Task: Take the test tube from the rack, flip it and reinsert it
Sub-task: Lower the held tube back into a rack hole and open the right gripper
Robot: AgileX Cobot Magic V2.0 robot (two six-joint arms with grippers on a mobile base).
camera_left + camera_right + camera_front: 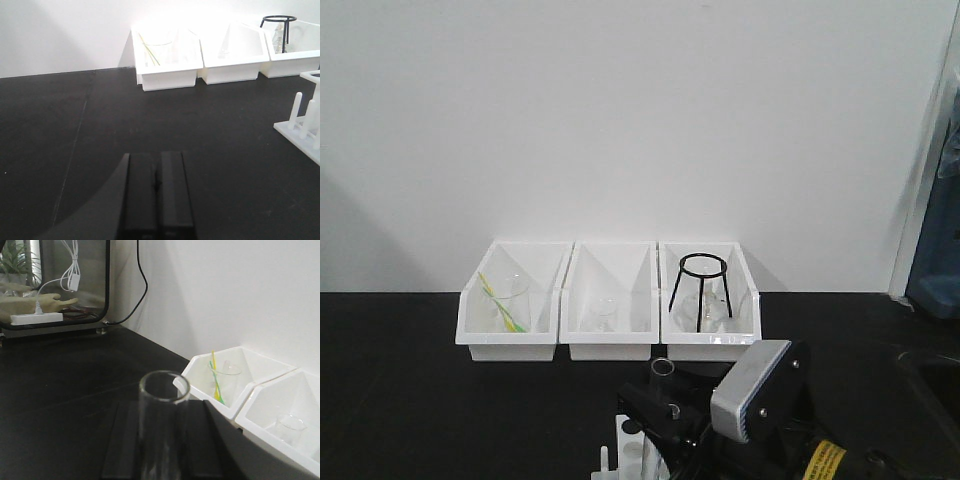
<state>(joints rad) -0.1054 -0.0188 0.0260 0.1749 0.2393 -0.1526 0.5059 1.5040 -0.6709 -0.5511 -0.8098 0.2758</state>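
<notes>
Glass test tube (164, 410) in right gripper (165, 445)

The front camera is looking from above the robot across the black worktop (420, 380) toward the white wall (620, 120), while both wrist cameras are peering low over it, the right one sitting close behind a clear glass test tube (164, 435), all three sharing the row of white plastic bins (610, 351).
</notes>
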